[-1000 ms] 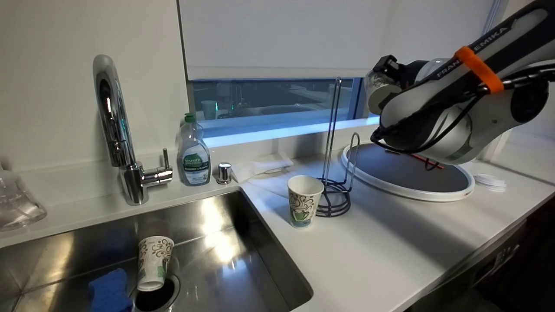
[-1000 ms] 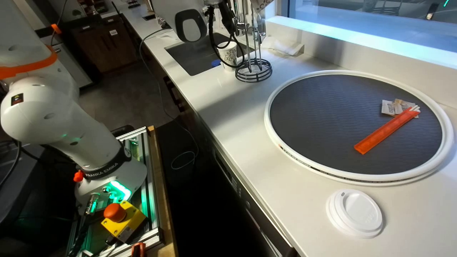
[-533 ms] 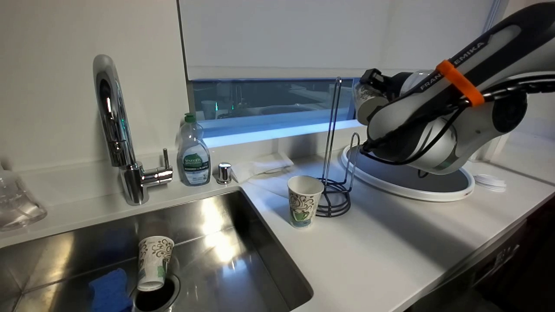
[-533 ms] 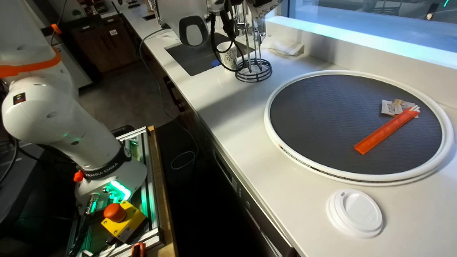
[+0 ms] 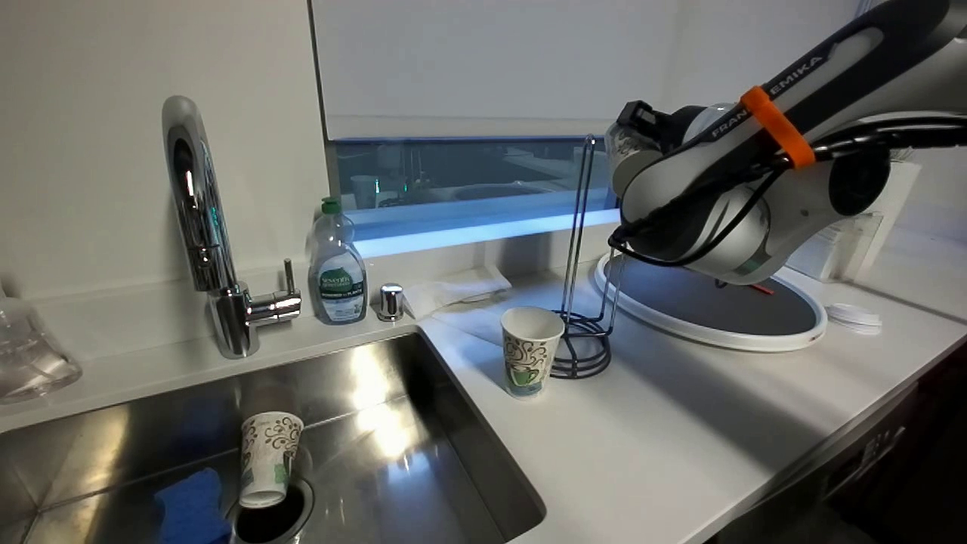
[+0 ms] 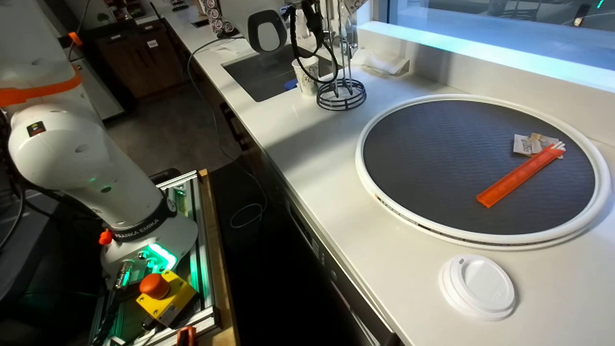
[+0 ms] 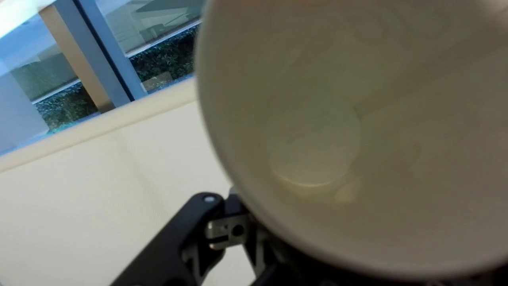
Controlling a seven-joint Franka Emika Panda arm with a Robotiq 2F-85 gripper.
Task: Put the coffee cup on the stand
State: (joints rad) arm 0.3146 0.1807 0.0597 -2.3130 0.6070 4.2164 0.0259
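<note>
The coffee cup [image 5: 628, 165], pale with a faint dark pattern, is tilted in my gripper [image 5: 641, 117] in an exterior view. Part of it shows at the top edge in an exterior view [image 6: 355, 6]. In the wrist view the cup's open mouth and inside [image 7: 317, 139] fill the right side. One dark gripper finger [image 7: 224, 226] lies against its rim; the other finger is hidden behind the cup. The stand [image 5: 580, 234], a dark wire tree, is upright on the counter; its wire base also shows in an exterior view [image 6: 341, 98]. The cup is right of the pole's upper part; its depth I cannot tell.
A patterned paper cup [image 5: 526, 363] stands close beside the stand's base. Another paper cup [image 5: 268, 457] and a blue sponge [image 5: 193, 502] lie in the sink [image 5: 468, 438]. A round grey tray [image 6: 432, 192] holds an orange chopstick sleeve [image 6: 519, 175]. Lids [image 6: 478, 288] lie nearby.
In an exterior view, my arm and the held cup have moved left, closer to the stand's pole. The cup dipped slightly, then rose. The stand and other cups have not moved.
</note>
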